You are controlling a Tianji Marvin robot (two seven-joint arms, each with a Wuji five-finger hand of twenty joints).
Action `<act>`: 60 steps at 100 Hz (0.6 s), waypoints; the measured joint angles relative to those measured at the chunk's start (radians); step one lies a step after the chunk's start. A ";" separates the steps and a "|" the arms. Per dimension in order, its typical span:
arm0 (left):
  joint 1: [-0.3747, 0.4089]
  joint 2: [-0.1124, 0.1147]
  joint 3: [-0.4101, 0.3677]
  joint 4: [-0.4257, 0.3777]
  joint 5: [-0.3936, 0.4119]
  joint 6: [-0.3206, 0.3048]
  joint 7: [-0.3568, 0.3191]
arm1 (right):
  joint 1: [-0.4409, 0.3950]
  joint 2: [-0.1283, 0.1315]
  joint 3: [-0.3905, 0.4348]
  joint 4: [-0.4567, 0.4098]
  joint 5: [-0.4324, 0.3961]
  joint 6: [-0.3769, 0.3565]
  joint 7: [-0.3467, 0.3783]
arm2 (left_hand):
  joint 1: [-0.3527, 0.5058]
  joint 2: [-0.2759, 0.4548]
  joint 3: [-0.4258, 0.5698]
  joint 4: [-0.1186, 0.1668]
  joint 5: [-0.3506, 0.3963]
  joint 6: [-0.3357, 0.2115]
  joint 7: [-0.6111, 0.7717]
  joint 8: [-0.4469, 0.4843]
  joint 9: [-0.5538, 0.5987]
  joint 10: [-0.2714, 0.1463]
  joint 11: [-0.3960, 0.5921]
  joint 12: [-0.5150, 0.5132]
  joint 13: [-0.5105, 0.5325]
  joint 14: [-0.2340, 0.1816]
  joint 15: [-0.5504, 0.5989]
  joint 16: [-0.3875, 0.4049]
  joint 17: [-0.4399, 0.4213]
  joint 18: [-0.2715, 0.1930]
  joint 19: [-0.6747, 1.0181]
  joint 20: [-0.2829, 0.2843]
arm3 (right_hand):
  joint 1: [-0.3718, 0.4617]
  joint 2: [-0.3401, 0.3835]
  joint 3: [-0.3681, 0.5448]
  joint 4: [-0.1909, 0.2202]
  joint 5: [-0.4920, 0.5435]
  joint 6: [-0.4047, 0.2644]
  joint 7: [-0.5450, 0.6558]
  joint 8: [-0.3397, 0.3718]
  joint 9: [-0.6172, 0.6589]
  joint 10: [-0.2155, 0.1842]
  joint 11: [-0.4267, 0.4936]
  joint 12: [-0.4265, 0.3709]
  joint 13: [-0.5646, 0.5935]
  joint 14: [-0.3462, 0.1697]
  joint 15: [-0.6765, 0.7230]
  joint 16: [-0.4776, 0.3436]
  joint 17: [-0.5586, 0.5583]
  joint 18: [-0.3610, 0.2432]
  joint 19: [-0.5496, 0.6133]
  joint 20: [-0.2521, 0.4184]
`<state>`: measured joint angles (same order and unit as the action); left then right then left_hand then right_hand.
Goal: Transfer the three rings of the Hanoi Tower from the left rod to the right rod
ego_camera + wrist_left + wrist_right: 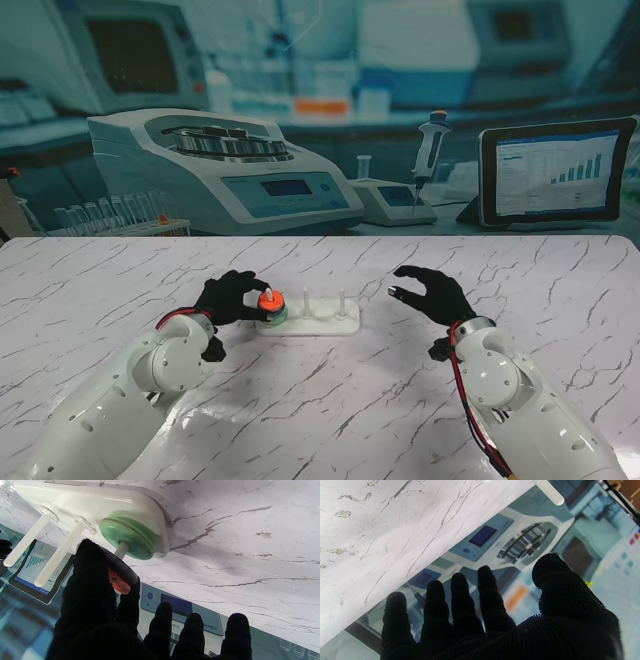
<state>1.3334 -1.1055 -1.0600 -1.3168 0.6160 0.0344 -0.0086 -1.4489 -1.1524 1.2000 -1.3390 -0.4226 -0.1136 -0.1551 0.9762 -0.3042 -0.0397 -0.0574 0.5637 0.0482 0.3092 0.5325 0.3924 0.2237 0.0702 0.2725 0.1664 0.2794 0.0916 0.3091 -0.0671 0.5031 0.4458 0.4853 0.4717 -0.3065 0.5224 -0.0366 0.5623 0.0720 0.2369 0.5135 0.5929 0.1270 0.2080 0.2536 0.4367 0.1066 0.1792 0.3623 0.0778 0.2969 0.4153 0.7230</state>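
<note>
Your left hand pinches the orange ring at the left rod, lifted off the green ring on the white base. Raise it straight along the rod (any tilt could bind it). Your right hand hovers spread and empty beside the right rod.

The stand camera looked down from above the shoulders across the marble table toward its far edge. Each wrist camera looked along its fingers, close and inverted. The left wrist view shared the white tower base with the stand view.
</note>
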 measured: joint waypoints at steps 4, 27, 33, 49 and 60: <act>0.006 0.002 -0.006 -0.011 0.000 0.003 -0.012 | 0.000 0.000 0.000 0.000 0.000 0.000 0.000 | 0.000 0.000 0.000 0.000 0.000 -0.004 0.008 0.010 0.000 0.000 0.000 0.000 0.000 0.000 0.000 0.000 0.000 0.000 0.000 0.000 | 0.000 0.000 0.000 0.000 0.000 0.000 0.000 0.000 0.000 0.000 0.000 0.000 0.000 0.000 0.000 0.000 0.000 0.000 0.000 0.000; 0.017 0.012 -0.014 -0.032 0.001 0.013 -0.050 | 0.000 0.000 0.000 0.001 0.000 0.000 0.000 | 0.001 0.000 0.000 0.000 0.001 -0.009 0.012 0.010 0.000 0.000 0.000 0.000 0.000 0.000 0.000 0.000 0.000 0.000 0.000 0.000 | 0.000 0.000 -0.010 0.000 0.000 0.000 0.000 0.000 0.000 0.000 0.000 0.000 0.000 0.000 0.000 0.000 0.001 0.000 0.000 0.000; 0.017 0.012 -0.014 -0.032 -0.003 0.013 -0.052 | 0.000 0.000 0.000 0.001 0.000 0.000 -0.001 | 0.001 0.000 0.000 0.000 0.001 -0.009 0.012 0.010 0.000 0.000 0.000 0.000 0.000 0.000 0.000 0.000 0.000 0.000 0.000 0.000 | 0.008 0.000 -0.010 0.000 0.000 0.000 0.000 0.000 0.000 0.000 0.000 0.000 0.000 0.000 0.000 0.000 0.001 0.000 0.000 0.000; 0.020 0.010 -0.017 -0.032 -0.007 0.010 -0.023 | 0.000 0.000 0.000 0.001 -0.001 0.000 0.000 | 0.001 0.000 0.000 0.000 0.002 -0.012 0.012 0.010 0.000 0.000 0.000 0.000 0.000 0.000 0.000 0.000 0.000 0.000 0.000 0.000 | 0.008 0.001 -0.010 0.000 0.000 0.000 0.000 0.000 0.000 0.000 0.000 0.000 0.000 0.000 0.000 0.000 0.001 0.000 0.000 0.000; 0.027 0.005 -0.030 -0.035 -0.007 0.006 0.002 | 0.001 0.000 0.000 0.001 0.000 0.000 0.003 | 0.001 0.000 0.000 0.000 0.002 -0.014 0.012 0.010 0.000 0.000 0.000 0.000 0.000 0.000 0.000 0.000 0.000 0.000 0.000 0.000 | 0.008 0.002 -0.010 0.000 0.000 0.000 0.000 0.000 0.000 0.000 0.000 0.000 0.000 0.000 0.000 0.000 0.008 0.000 0.000 0.000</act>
<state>1.3607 -1.1006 -1.0899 -1.3516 0.6088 0.0400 -0.0065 -1.4480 -1.1526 1.2003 -1.3379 -0.4227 -0.1138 -0.1526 0.9768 -0.3042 -0.0397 -0.0574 0.5660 0.0340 0.3211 0.5426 0.3924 0.2236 0.0702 0.2722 0.1664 0.2794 0.0916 0.3091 -0.0670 0.5031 0.4458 0.4853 0.4800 -0.3049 0.5122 -0.0366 0.5623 0.0720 0.2370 0.5135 0.5929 0.1271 0.2081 0.2536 0.4367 0.1066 0.1792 0.3623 0.0857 0.2969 0.4153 0.7230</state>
